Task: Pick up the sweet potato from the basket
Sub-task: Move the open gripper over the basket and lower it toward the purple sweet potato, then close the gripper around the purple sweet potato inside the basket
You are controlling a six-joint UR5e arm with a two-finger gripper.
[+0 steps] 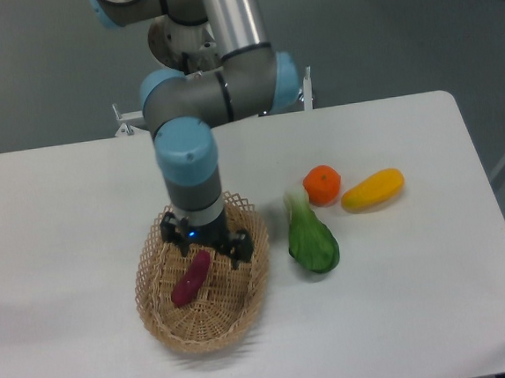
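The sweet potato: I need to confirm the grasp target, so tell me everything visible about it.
The sweet potato is a small, smooth, reddish-purple tuber with tapered ends. It lies on its side, slanting from lower left to upper right, on the floor of the woven basket. The gripper hangs over its upper end; the two are not touching.
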